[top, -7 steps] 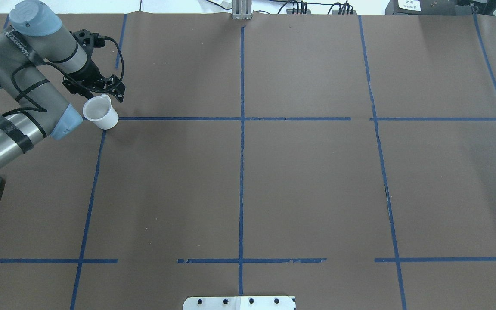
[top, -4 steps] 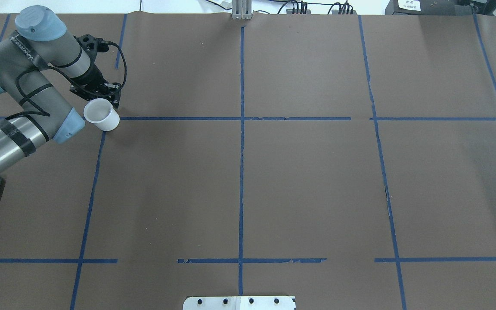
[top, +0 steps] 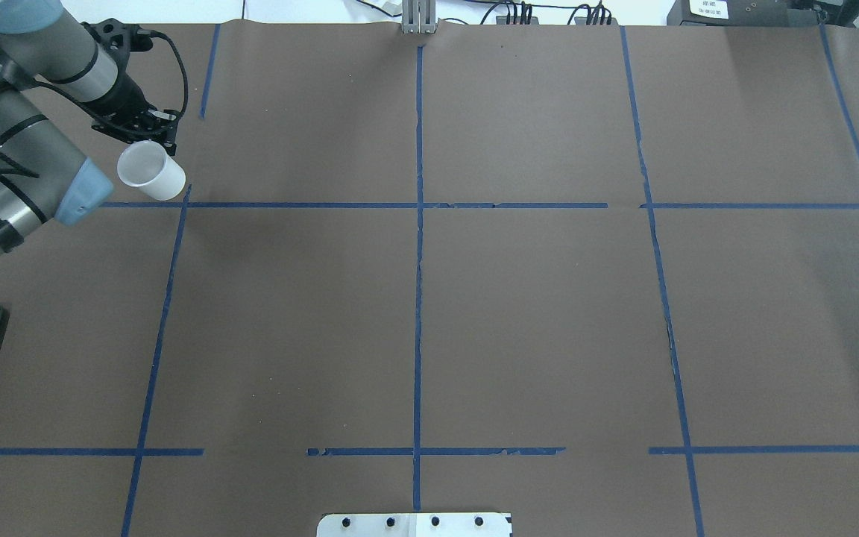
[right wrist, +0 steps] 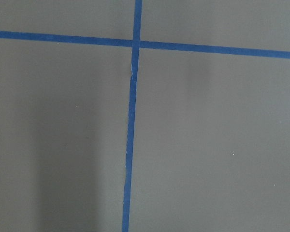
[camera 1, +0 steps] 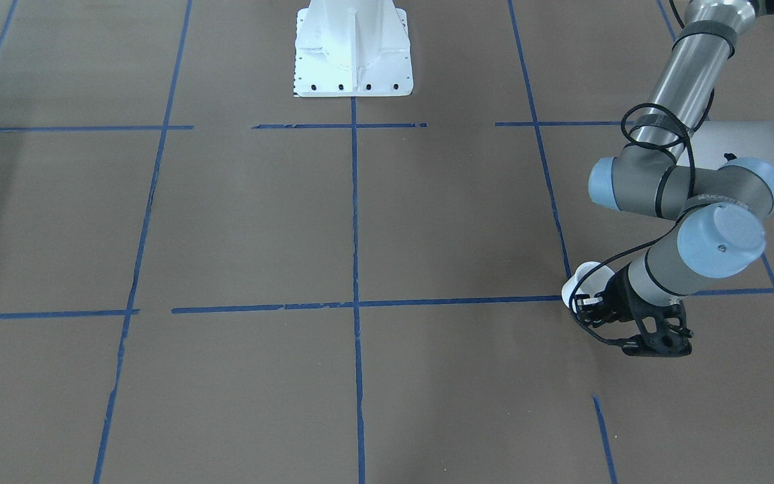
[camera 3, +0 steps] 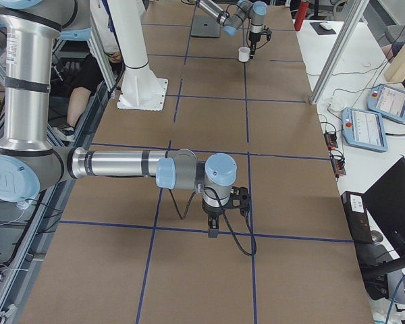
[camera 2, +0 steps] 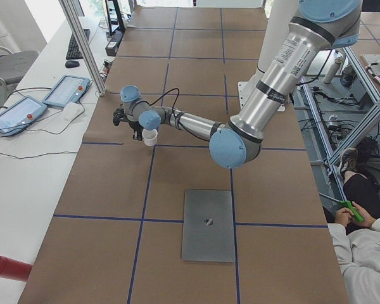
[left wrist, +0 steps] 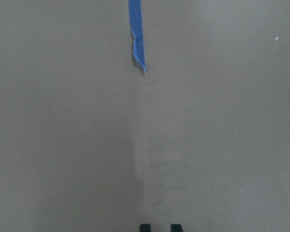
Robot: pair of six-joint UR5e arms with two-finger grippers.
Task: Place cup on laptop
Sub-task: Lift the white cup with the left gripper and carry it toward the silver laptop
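**A:** Where is the cup?

**B:** The white cup (top: 150, 171) hangs from the left jaws and looks lifted just clear of the desk (top: 534, 313). It is well apart from the laptop (camera 2: 208, 225), out beyond the laptop's edge that faces away from the robot's base.

**A:** And the grip?

**B:** The jaws are pinching the cup at one side of its rim. The left wrist view shows two dark fingertips (left wrist: 145, 227) almost pressed together. That narrow gap suggests they nip the thin wall or the small handle, though the cup itself is hidden in that view.

**A:** Why carry it raised?

**B:** I judge that it must come back over the laptop and settle on the closed lid. Raised, it won't drag on the brown paper or knock the laptop's edge.

**A:** The right jaws?

**B:** They are far from the laptop, high over a blue tape cross (right wrist: 134, 43), probably parked out of the way. They show only in a side view, so I cannot tell whether they are spread or pressed together.
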